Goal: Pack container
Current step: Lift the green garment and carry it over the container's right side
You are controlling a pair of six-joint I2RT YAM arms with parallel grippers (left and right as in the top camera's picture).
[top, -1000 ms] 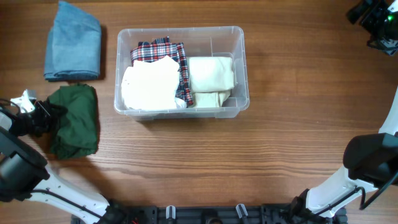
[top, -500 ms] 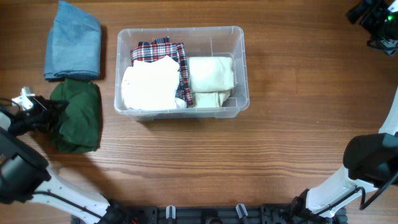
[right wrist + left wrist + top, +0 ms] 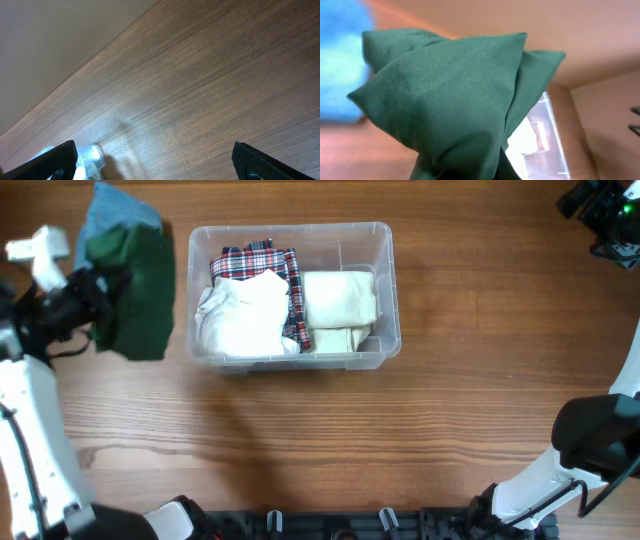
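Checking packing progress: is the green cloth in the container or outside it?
Outside. The green cloth hangs in the left gripper, left of the container and partly over the blue cloth.

The left jaws have closed on the green cloth (image 3: 135, 285) and raised it toward the container (image 3: 389, 280)

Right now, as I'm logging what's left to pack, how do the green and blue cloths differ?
The green cloth hangs bunched from the left end effector; the blue cloth lies on the table. The green cloth overlaps the blue cloth, hiding part of it. Both are outside the container.
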